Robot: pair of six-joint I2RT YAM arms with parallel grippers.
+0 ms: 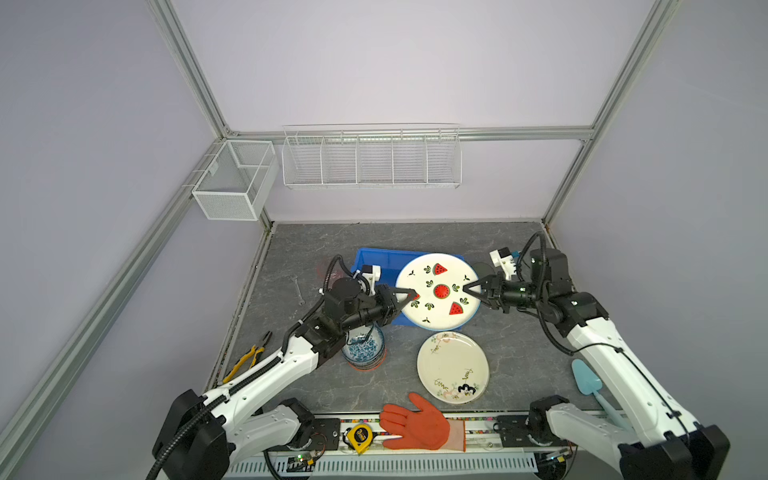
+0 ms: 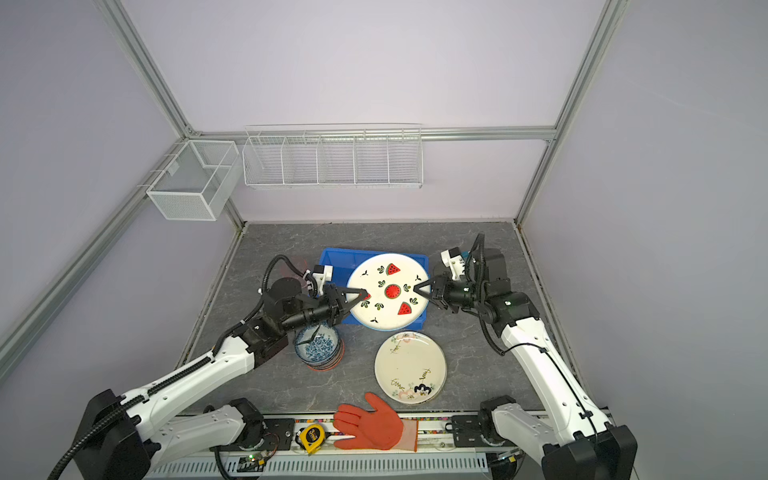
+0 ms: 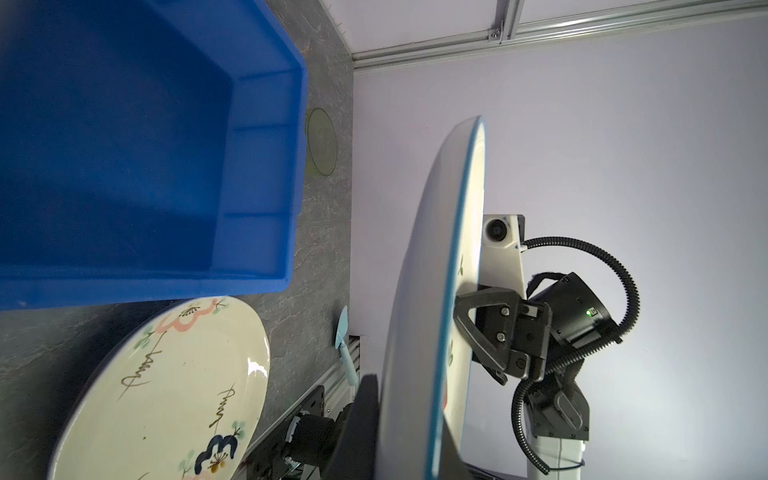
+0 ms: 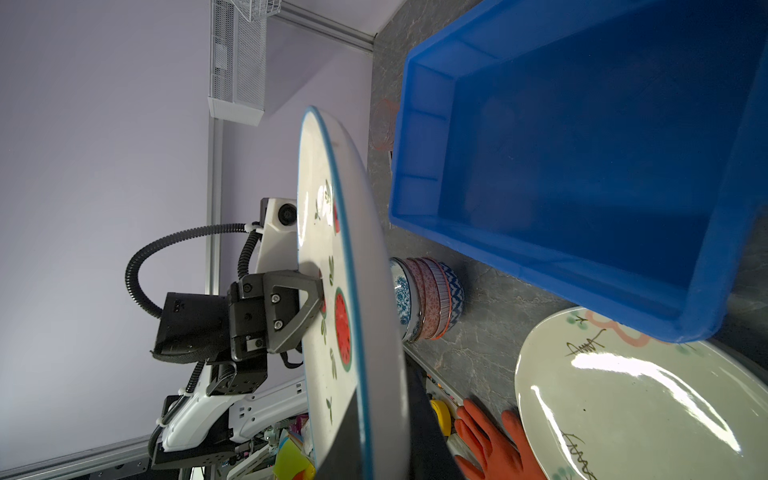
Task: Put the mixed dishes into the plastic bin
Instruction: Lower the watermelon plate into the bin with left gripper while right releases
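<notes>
Grey marbled tabletop (image 1: 511, 345): watermelon plate (image 1: 438, 272) held up over the plastic bin (image 1: 376, 259).
The bin sits mid-tabletop toward the back edge. The plate hangs above its right part, with the floral plate (image 1: 452, 368) and bowl stack (image 1: 365, 349) nearer the front edge. The left gripper (image 1: 411, 296) and right gripper (image 1: 467, 289) are clenched on opposite rims.

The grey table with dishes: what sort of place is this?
Probably a robot test cell, not a kitchen: aluminium frame, bare walls, left gripper and right gripper holding a watermelon plate.

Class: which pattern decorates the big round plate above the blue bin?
Red watermelons and green leaves on the white round plate, top view.
</notes>
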